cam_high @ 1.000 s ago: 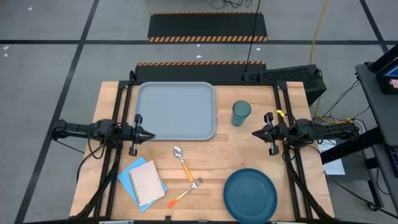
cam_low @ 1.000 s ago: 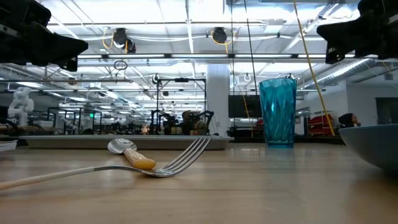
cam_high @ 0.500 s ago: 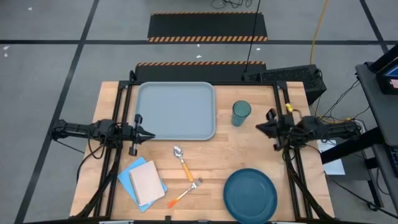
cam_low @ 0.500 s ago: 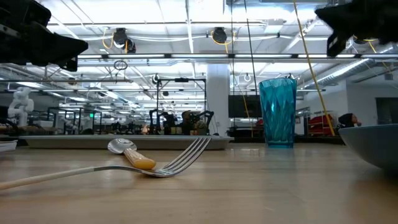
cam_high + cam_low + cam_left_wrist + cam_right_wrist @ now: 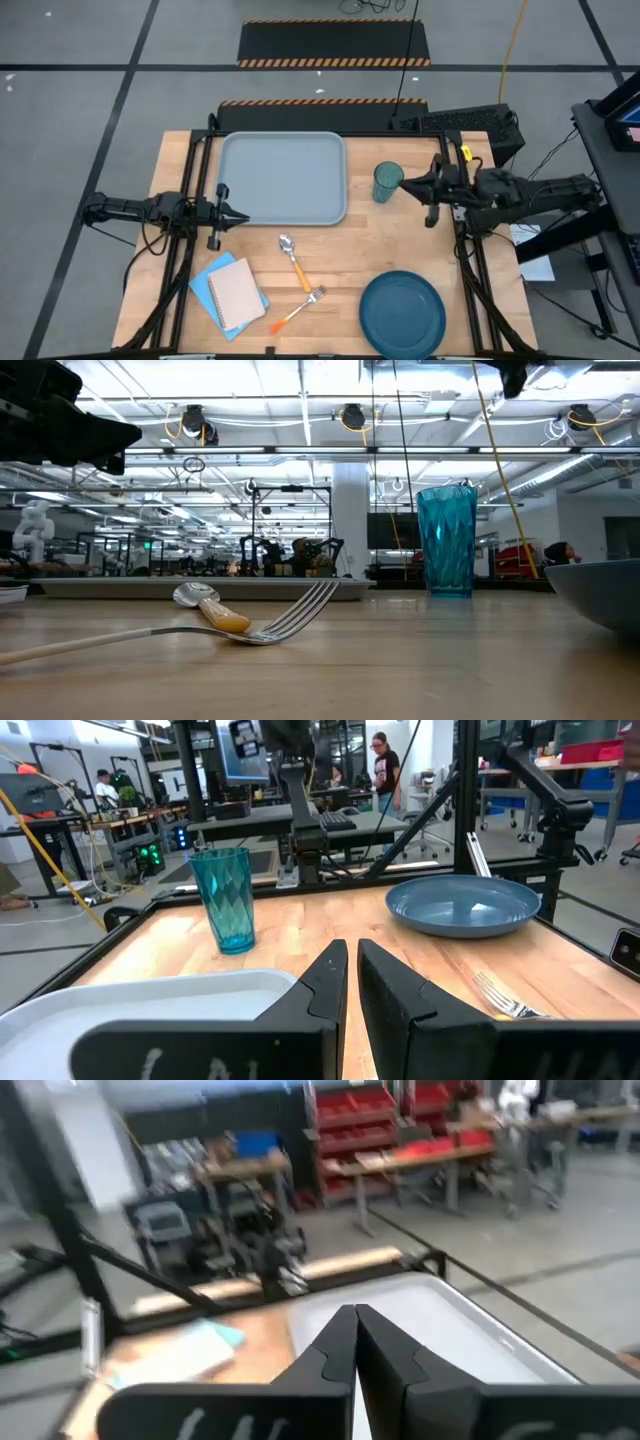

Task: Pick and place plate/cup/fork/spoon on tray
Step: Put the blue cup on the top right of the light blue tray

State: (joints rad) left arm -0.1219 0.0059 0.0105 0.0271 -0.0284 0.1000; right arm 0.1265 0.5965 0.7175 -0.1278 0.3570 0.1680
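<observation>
The teal cup (image 5: 388, 182) stands upright on the table, right of the grey-blue tray (image 5: 283, 178). The spoon (image 5: 294, 260) and the fork (image 5: 298, 310) lie on the wood near the middle front. The dark teal plate (image 5: 402, 313) sits at the front right. My right gripper (image 5: 405, 186) is shut and empty; it hovers beside the cup's right side, higher than the cup, and shows only at the top of the low view (image 5: 515, 370). My left gripper (image 5: 243, 215) is shut and empty at the tray's left near corner.
A blue-and-white notebook (image 5: 230, 293) lies at the front left. Bare wood lies between the tray, the cup and the plate. The arms' black frames run along the table's left and right sides.
My right gripper has risen and gone toward the table's far edge, up to the cup's right side; in the low view it has climbed almost out of the picture's top. Its fingers stay shut. Nothing on the table has moved.
</observation>
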